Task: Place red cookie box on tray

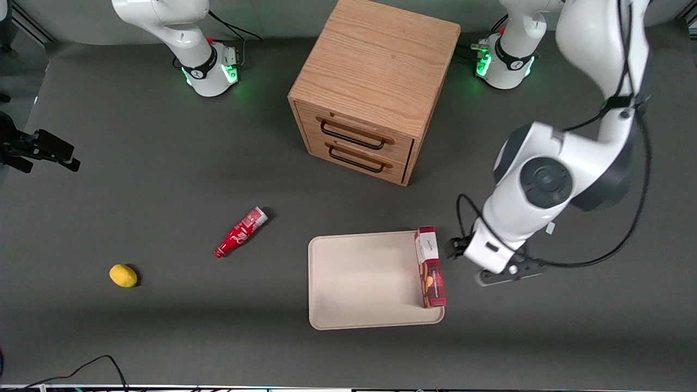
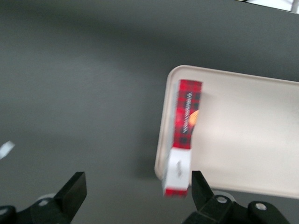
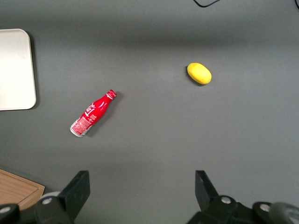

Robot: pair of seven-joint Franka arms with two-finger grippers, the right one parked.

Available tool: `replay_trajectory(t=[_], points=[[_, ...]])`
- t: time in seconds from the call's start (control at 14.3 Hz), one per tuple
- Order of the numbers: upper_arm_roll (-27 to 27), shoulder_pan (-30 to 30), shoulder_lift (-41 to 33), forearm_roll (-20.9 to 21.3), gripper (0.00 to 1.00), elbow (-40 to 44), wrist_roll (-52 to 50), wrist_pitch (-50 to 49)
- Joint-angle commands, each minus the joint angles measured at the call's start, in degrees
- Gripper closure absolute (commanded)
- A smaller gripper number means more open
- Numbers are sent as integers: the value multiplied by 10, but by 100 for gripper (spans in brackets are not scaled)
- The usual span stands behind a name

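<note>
Red cookie box point(image 1: 430, 268) — seemingly on edge — along tray point(image 1: 359, 283) rim; hand point(image 2: 135, 191) open beside it.

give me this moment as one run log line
phase: after release | red cookie box: on tray edge, working arm's end | gripper: jaws open, empty, beside tray

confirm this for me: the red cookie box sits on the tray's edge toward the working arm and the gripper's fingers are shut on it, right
Not quite. The red cookie box does sit on the tray along its edge toward the working arm, but the gripper is not shut on it. The left wrist view shows its fingers spread open and clear of the box, with the gripper beside the tray.
</note>
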Motion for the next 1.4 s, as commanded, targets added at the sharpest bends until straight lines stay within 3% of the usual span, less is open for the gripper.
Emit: replay_trajectory(t=[0.0,0.07,0.42,0.77,1.05,1.33], points=[[3,45,-78,-48,0,-20,85,-93],[10,57,-101,-69,0,-21,129,-131],[162,47,-245,-119,0,-91,333,-248],[230,29,-422,-115,0,-273,396,-233],[229,28,-420,-96,0,-256,389,-250],[229,27,-371,-93,0,-175,403,-302]])
